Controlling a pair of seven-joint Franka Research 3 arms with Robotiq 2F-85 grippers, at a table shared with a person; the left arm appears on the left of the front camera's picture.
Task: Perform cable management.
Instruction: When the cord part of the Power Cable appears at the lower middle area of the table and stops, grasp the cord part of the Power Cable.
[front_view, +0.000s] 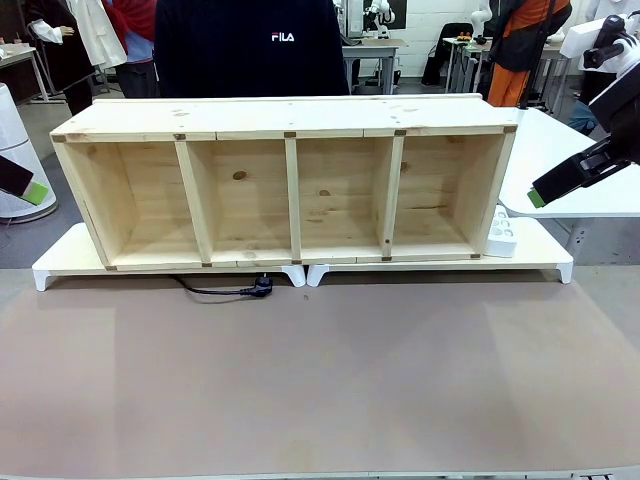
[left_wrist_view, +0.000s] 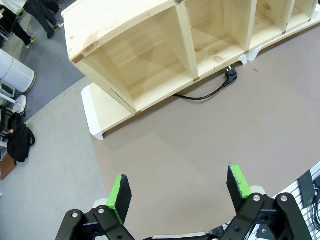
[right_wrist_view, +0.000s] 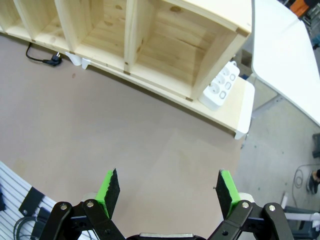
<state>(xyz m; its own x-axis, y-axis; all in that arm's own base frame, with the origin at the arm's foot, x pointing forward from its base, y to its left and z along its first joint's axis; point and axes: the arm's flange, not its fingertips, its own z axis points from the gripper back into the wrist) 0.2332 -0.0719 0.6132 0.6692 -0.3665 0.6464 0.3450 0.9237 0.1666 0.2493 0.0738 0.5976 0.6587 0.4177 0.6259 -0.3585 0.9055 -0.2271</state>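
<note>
Here, both grippers hang well above the table (front_view: 320, 390). The left gripper (left_wrist_view: 179, 189) and the right gripper (right_wrist_view: 167, 192) each keep the green pads wide apart, with nothing between them. The cable (front_view: 212, 291) lies on the matt brown table just in front of the wooden shelf (front_view: 290, 130). It comes out from under the shelf and ends in a round black plug (front_view: 263, 286). The white power strip (front_view: 502, 232) leans at the shelf's right end. I think it is better to take the hard plug from above. The thin, limp cord lies flat and may slip from the pads.
</note>
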